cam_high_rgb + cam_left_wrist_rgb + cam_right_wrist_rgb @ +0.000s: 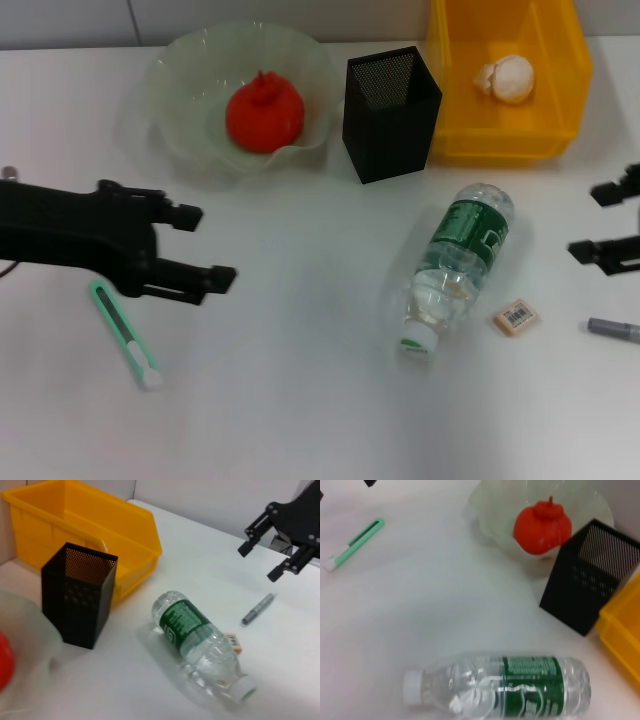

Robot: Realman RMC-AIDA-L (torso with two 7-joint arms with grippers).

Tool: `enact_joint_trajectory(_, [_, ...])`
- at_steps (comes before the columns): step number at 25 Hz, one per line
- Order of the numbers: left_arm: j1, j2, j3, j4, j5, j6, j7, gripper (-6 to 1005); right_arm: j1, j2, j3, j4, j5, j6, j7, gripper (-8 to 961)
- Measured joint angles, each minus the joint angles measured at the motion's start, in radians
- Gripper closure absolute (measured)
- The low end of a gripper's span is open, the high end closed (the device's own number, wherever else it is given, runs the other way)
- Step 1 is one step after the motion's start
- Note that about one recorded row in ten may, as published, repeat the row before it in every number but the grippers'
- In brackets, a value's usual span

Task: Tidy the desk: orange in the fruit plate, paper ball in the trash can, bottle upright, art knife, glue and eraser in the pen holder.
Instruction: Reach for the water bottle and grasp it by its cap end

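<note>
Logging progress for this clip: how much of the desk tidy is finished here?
Done: the red-orange fruit sits in the translucent fruit plate, and the crumpled paper ball lies in the yellow bin. In hand: nothing; the left gripper and right gripper are open. Left: the clear plastic bottle lies flat; the green art knife, tan eraser and grey glue stick remain outside the black mesh pen holder.

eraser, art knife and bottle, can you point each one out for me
eraser (516, 317), head view, middle of its top face with the barcode label
art knife (124, 333), head view, middle of its green body
bottle (463, 236), head view, on the green label, bottle lying on its side
</note>
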Motion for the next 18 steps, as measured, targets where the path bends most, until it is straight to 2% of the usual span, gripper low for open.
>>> enact_joint_trajectory(5, [0.009,-0.001,0.138,0.022,0.002,-0.07,-0.09,145,-0.018,0.001,0.024,0.018,0.027,-0.056,-0.072,275])
enact_joint_trajectory(9, [0.031,-0.003,0.157,-0.008,-0.028,-0.129,-0.047,144,0.017,-0.003,-0.012,0.007,0.027,-0.086,-0.087,276])
enact_joint_trajectory(13, [0.077,-0.001,0.108,-0.059,-0.087,-0.175,0.051,144,0.098,-0.005,-0.142,-0.015,-0.059,-0.103,-0.09,276])
enact_joint_trajectory(16, [0.11,0.0,0.023,-0.121,-0.155,-0.179,0.134,144,0.186,-0.004,-0.27,0.003,-0.172,-0.093,-0.1,277])
enact_joint_trajectory(18, [0.128,0.001,-0.074,-0.19,-0.209,-0.171,0.205,144,0.239,-0.004,-0.354,0.033,-0.217,-0.082,-0.13,278])
